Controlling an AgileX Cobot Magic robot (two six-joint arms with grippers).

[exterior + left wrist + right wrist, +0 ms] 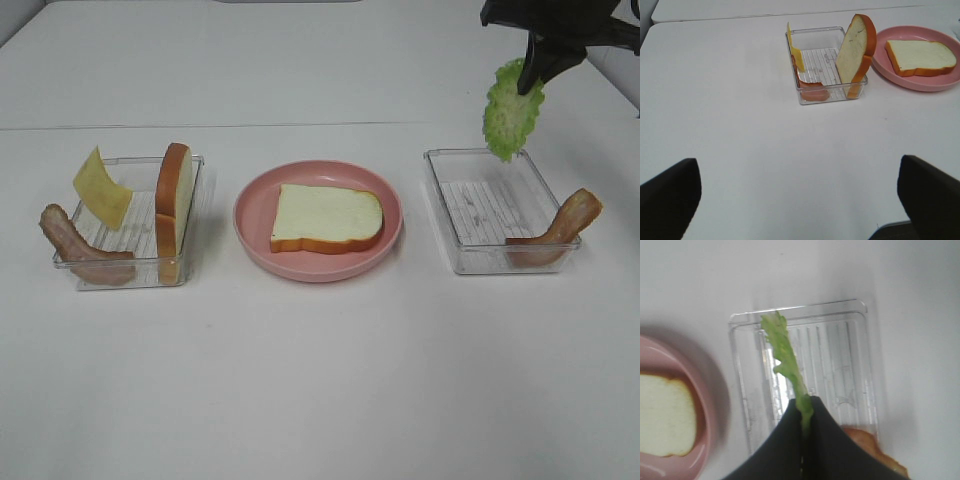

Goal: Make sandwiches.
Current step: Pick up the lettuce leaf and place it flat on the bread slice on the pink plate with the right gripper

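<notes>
While high above the right tray (432,180), right jaws tight on the lettuce (512,110); left jaws wide.

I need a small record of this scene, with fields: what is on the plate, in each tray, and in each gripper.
plate: one bread slice lying flat
left tray: cheese, bacon strip, upright bread slice
right tray: second bacon strip leaning on a corner
right gripper: shut on lettuce, over the right tray
left gripper: open, holding nothing
</notes>
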